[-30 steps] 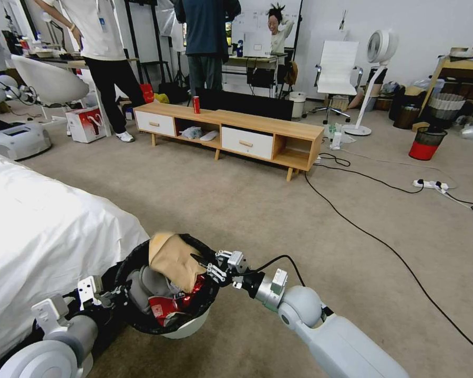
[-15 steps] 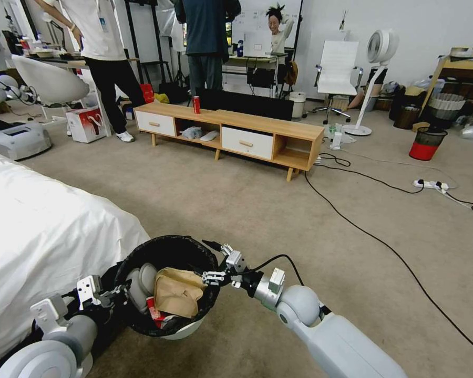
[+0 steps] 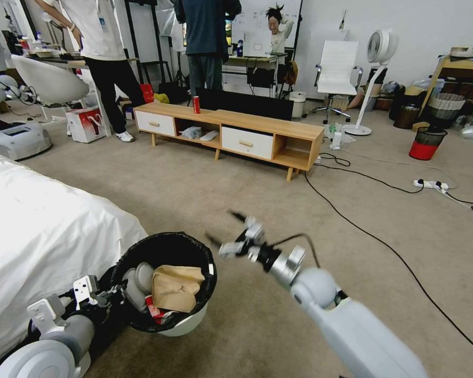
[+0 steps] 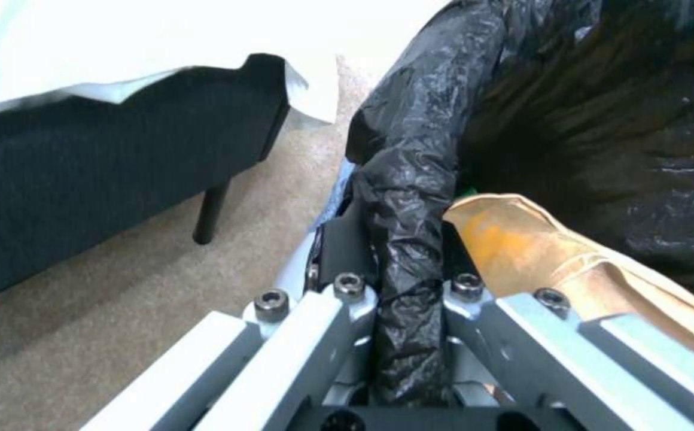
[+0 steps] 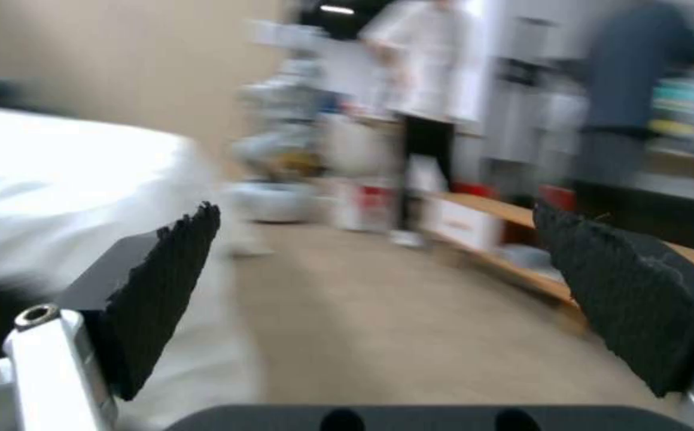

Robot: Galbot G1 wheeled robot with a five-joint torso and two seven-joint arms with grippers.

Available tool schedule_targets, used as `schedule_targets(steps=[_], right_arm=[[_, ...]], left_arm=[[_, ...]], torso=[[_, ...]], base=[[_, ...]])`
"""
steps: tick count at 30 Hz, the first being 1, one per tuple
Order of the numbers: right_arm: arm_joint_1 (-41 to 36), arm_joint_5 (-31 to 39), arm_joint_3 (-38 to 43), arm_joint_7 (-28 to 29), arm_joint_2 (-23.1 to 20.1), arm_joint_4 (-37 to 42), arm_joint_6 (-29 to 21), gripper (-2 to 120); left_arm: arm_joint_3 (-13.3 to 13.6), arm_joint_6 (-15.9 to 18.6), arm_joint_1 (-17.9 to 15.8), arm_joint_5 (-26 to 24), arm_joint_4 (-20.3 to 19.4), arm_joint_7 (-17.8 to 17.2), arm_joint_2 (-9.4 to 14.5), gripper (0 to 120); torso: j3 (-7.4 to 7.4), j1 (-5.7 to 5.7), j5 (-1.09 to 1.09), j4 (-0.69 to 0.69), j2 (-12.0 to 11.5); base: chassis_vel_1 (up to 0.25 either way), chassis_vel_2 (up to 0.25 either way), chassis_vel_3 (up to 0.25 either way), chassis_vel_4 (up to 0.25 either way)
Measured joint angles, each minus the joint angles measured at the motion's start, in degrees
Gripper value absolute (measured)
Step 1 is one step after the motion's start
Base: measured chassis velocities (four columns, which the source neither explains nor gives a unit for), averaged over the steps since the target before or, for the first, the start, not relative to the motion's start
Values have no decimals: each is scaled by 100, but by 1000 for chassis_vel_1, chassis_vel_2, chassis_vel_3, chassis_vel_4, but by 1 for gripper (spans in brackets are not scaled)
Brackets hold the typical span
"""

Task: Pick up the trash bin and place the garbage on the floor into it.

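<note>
Both hands showed: my left hand (image 4: pixel 407 281) clamped the round bin's (image 3: pixel 186 326) crinkly bag-lined rim; my right hand (image 3: pixel 227 231) hung spread above carpet (image 3: pixel 257 205), crumpled brown bag (image 3: pixel 174 287) inside.

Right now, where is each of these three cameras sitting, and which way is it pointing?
Head view: on the robot's head, looking forward and down at the floor; both arms show, the left gripper on the bin, the right gripper open in the air.
Left wrist view: on the left wrist, looking along its fingers clamped on the bin's bagged rim.
Right wrist view: on the right wrist, looking across the room between its open pads.
Shared: head and left wrist views both show the paper bag in the bin.
</note>
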Motion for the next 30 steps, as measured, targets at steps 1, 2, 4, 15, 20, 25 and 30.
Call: schedule_targets(steps=[1,2,4,15,20,25,30], right_arm=[[38,45,157,555,24,104,-371,100],[68,83,321,1116,53,190,-749,100],[74,102,378,1350,60,224,-903,100],[-348,261,739,2430,-48,549,-1537,100],[-455,222,791,2362,-49,656,-1520,100],[-488,178,791,2325,-43,671,-1503,100],[-491,150,838,2296,-51,678,-1490,100]], left_arm=[[-11,-7,-9,-1,-3,5,1,3],[-17,-26,-17,-6,-10,5,5,3],[-18,-32,-23,-8,-11,5,7,3],[-11,-51,-83,-23,7,8,41,3],[-25,-30,-60,-1,-28,9,47,3],[-49,-17,-31,-3,-61,9,57,3],[-83,-14,-22,-20,-120,10,75,3]], torso=[[0,0,0,0,0],[0,0,0,0,0],[0,0,0,0,0],[0,0,1,-1,0],[0,0,0,0,0],[0,0,0,1,0],[0,0,0,0,0]], base=[[0,0,0,0],[0,0,0,0],[0,0,0,0],[0,0,0,0],[0,0,0,0],[0,0,0,0],[-10,-9,-10,-10]])
